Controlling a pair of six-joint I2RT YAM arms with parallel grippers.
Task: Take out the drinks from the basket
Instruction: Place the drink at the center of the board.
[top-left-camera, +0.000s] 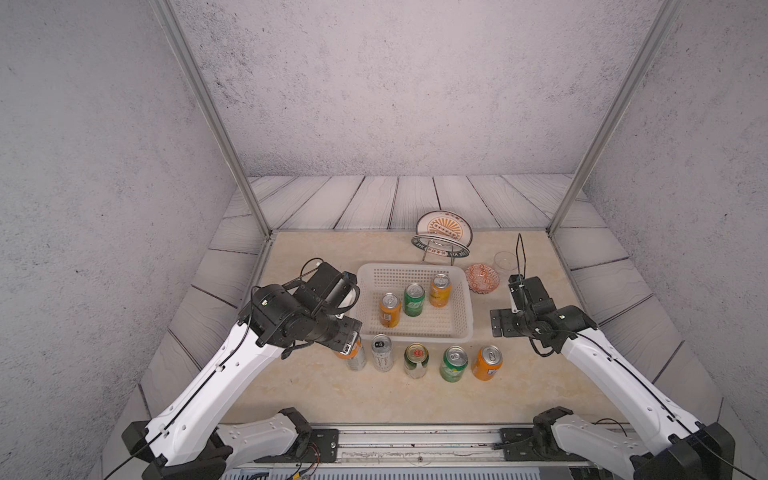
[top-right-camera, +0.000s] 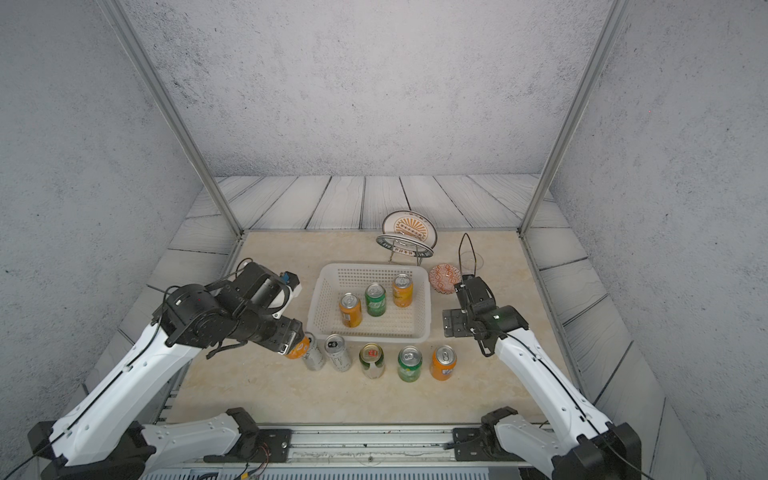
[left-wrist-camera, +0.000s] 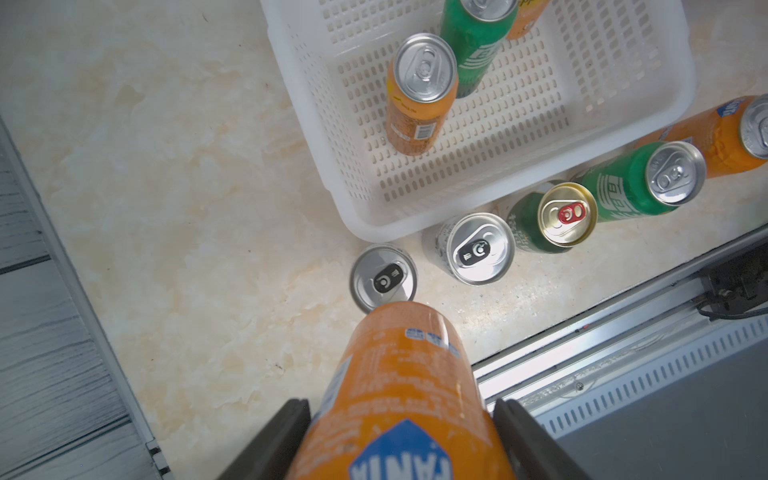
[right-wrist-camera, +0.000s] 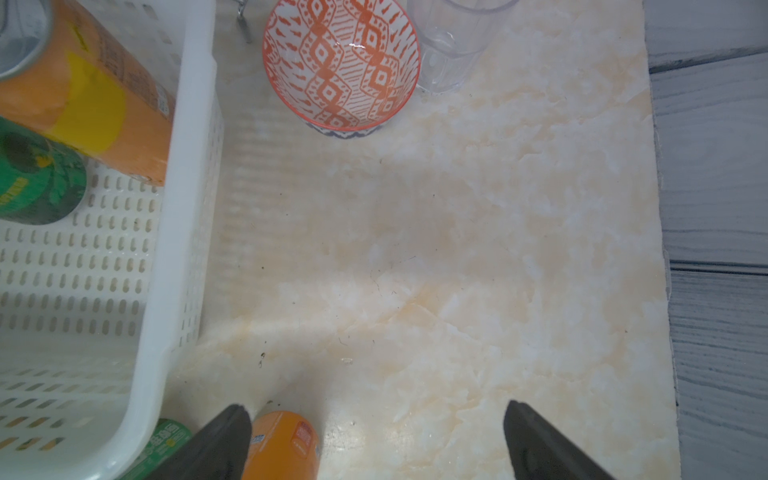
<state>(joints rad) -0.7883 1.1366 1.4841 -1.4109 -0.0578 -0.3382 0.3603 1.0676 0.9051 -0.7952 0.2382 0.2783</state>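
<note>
**Placing the sixth can**

My left gripper (left-wrist-camera: 401, 419) is pinching an orange Fanta can (left-wrist-camera: 395, 361) at the basket's (top-left-camera: 415, 337) 7 o'clock, just beside a slim silver can (left-wrist-camera: 382, 276). Next, I judge: lowering it upright without nudging that neighbour, then releasing. My right gripper (right-wrist-camera: 376, 409) is hovering spread at 3 o'clock. Three cans (top-left-camera: 414, 300) are waiting inside.

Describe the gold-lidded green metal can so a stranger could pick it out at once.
Find the white perforated plastic basket on the beige marbled table. Five upright cans stand in a row along its side nearest the robot; the middle one is the green metal can. Unlike the slim silver-white can and silver-topped green can beside it, its lid is gold with a red tab.
</note>
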